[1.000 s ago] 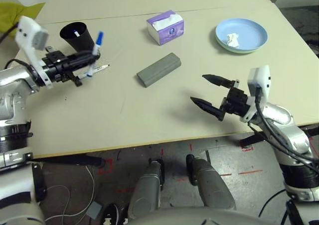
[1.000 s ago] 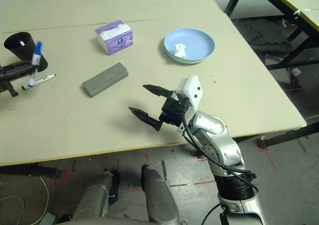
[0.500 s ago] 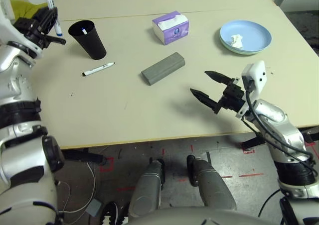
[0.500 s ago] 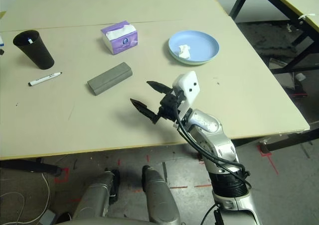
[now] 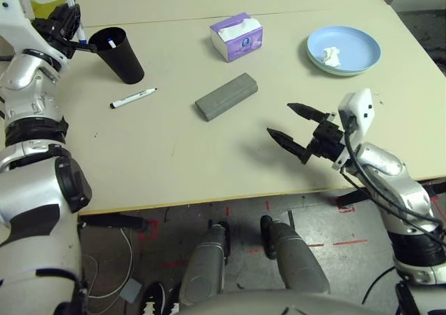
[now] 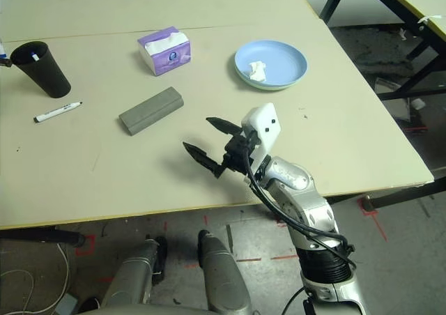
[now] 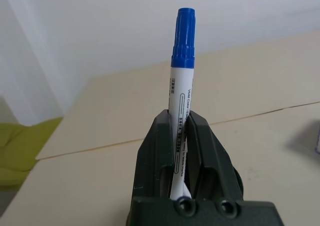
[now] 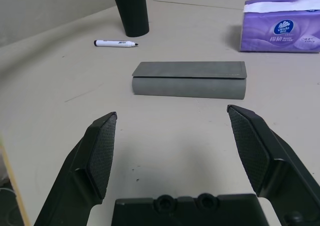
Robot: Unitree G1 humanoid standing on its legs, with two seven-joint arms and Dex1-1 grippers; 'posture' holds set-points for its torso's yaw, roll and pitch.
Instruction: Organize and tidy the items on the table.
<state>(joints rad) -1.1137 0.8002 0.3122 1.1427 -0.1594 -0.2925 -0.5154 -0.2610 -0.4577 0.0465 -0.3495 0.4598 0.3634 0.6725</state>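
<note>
Nearest, the right gripper [image 5: 293,128] hangs over the pale beige worktop [image 5: 209,162] with its fingers spread wide and nothing between them. Just beyond it lies the closed grey oblong glasses case [image 5: 226,96], apart from the fingers. Farther off, the left gripper [image 5: 64,21] is clamped on the white marker with the blue cap [image 7: 180,81], held upright just beside the rim of the black tapered cup [image 5: 120,51]. The step in hand looks like dropping this marker into the cup; that calls for centring it over the mouth. A white marker with a black cap [image 5: 132,97] lies near the cup.

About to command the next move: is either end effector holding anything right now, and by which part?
The left end effector grips the blue-capped marker by its lower white barrel, cap end upward. The right end effector is open and empty.
</note>
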